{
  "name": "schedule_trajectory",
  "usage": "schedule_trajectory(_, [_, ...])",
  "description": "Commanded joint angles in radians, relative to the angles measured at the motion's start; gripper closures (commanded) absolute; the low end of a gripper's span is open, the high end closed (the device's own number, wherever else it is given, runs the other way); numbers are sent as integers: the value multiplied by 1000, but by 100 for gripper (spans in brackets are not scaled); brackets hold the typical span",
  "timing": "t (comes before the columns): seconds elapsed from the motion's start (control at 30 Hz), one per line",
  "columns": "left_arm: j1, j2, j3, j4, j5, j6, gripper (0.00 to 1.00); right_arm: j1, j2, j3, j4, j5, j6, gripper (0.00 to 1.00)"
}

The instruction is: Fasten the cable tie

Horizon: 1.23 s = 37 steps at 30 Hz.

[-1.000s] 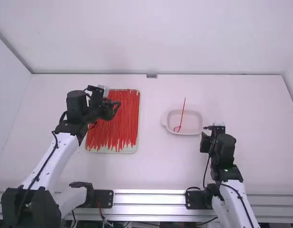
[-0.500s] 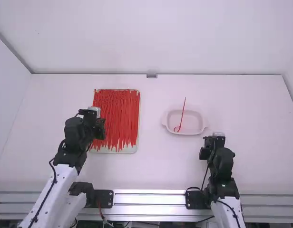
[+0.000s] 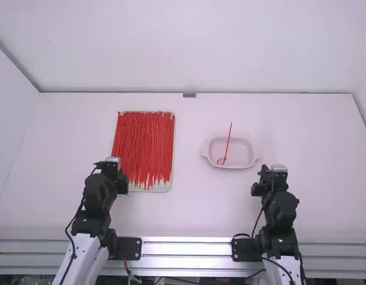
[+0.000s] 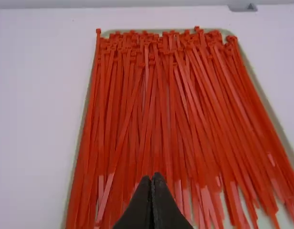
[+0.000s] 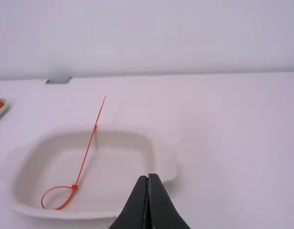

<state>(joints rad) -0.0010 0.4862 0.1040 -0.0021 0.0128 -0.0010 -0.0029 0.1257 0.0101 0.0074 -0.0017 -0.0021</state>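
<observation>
looped cable tie (image 3: 226, 145) in dish (image 3: 241, 153); both jaws pinched

1. My high view sits above and behind both arm bases, looking forward and down across the whole white table (image 3: 290, 119).
2. My left wrist view looks low and close along the red cable ties (image 4: 166, 119), lengthwise.
3. My right wrist view faces the white dish (image 5: 123, 167) from nearby (also low).
4. The high view covers both; the wrist views share the grey tab (image 5: 57, 80) at the table's far edge.
</observation>
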Motion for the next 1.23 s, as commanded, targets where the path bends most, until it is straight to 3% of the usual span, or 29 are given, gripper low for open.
schedule_trajectory(0.0, [1, -46, -47, 2, -13, 1, 100, 3, -36, -10, -7, 2, 2, 100])
schedule_trajectory(0.27, [1, -179, -104, 2, -13, 1, 100, 3, -123, -10, -7, 2, 2, 100])
schedule_trajectory(1.2, [1, -486, -104, 2, -13, 1, 100, 3, -126, -10, -7, 2, 2, 100])
